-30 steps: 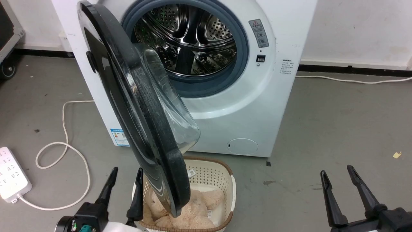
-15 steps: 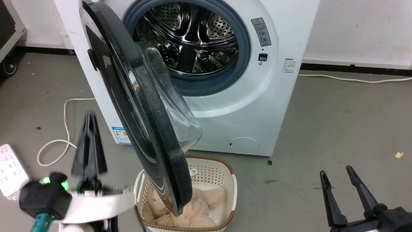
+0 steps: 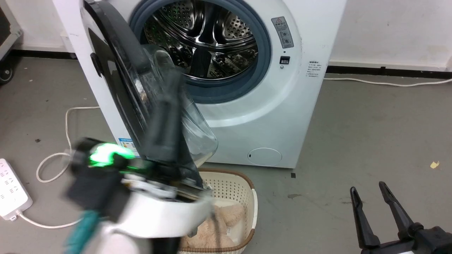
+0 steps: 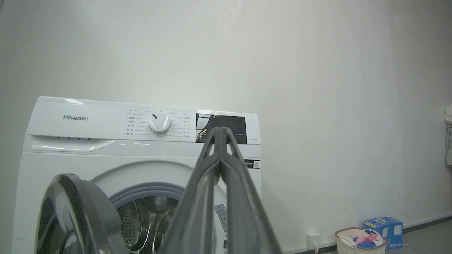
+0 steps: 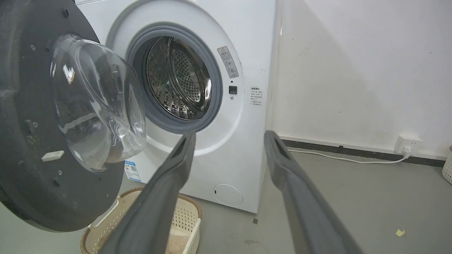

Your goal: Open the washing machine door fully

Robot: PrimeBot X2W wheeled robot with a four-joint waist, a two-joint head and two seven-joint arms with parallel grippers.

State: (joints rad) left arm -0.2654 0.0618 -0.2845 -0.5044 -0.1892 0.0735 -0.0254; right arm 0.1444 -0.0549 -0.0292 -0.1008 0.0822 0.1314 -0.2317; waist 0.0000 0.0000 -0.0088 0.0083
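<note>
Grey concrete floor (image 3: 353,134), white wall behind. The washing machine door (image 3: 116,81) stands swung out from the white washing machine (image 3: 268,116), hinged on the head view's left and seen nearly edge-on. Its clear glass bowl (image 3: 199,134) bulges toward the drum opening (image 3: 204,38), which is fully exposed. The door's lower edge hangs over a cream laundry basket (image 3: 249,197) holding a beige plush toy (image 3: 212,236).

Left gripper (image 4: 221,131): fingers pressed together, nothing between them. In the head view it is blurred, raised in front of the door's inner rim and the glass bowl; contact with the door cannot be told. In the left wrist view the door sits at the lower left, apart from the fingers, which point up toward the control panel (image 4: 152,123).

Right gripper (image 3: 368,188): fingers spread apart and empty, low over the floor at the right, well apart from the door. In the right wrist view the door's inner face fills the left, with the basket below it.

Power strip (image 3: 10,190) and white cable (image 3: 67,120) lie on the floor to the left.
</note>
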